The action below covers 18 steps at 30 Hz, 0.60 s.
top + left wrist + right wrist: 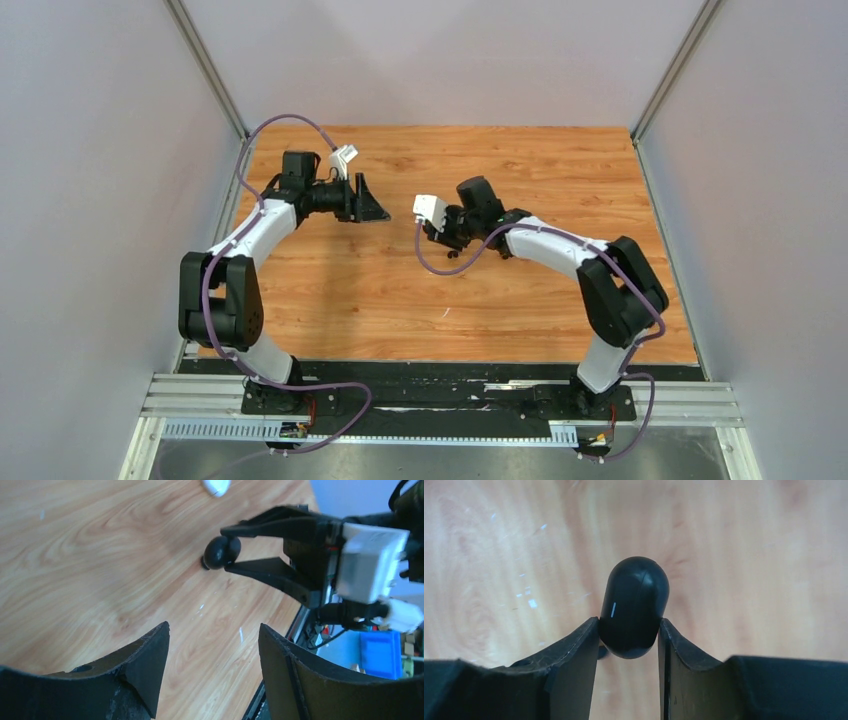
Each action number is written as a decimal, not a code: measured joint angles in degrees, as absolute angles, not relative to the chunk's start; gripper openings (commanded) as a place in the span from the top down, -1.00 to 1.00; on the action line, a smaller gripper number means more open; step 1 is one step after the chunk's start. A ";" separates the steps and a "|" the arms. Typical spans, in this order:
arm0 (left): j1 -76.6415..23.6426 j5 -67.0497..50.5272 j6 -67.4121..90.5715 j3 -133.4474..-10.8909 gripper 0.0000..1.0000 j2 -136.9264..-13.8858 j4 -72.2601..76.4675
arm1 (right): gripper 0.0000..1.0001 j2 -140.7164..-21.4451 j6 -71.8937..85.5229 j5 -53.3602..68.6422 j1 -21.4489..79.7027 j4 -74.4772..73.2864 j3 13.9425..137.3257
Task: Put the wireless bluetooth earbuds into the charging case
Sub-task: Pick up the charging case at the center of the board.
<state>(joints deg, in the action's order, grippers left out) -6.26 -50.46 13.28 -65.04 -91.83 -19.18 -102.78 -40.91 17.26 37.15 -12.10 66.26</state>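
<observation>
The right end effector (629, 630) grips the glossy black oval charging case (634, 600) low over the wood-grain tabletop (100, 555), while the left end effector (214, 645) waits open and empty beside that case, so the case-securing step seems in hand, and next its lid needs opening and the earbuds, not clearly visible, need finding.

The left arm (255, 232) and right arm (545, 245), white-shelled with black joints, are bolted to a long black base plate (440, 395). A thin purple cable (290, 118) loops along each. Farthest from that plate sit white camera blocks (430, 210) and black wedge-shaped fingers (145, 665).
</observation>
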 measured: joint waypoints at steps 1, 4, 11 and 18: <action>-6.28 -52.45 13.21 -64.86 -0.45 -91.81 -17.39 | 1.00 -100.92 -43.62 17.85 36.38 -10.46 66.08; -6.50 -57.14 13.69 -64.86 -0.48 -91.50 -11.35 | 1.00 -95.98 -50.15 19.51 35.44 -5.74 65.80; -9.80 -59.86 13.17 -67.51 -0.49 -90.80 -6.72 | 1.00 -88.38 -58.83 24.23 36.21 1.17 64.42; -14.00 -59.27 14.44 -69.93 -0.35 -91.39 -3.60 | 1.00 -88.23 -59.51 26.63 36.34 2.02 63.79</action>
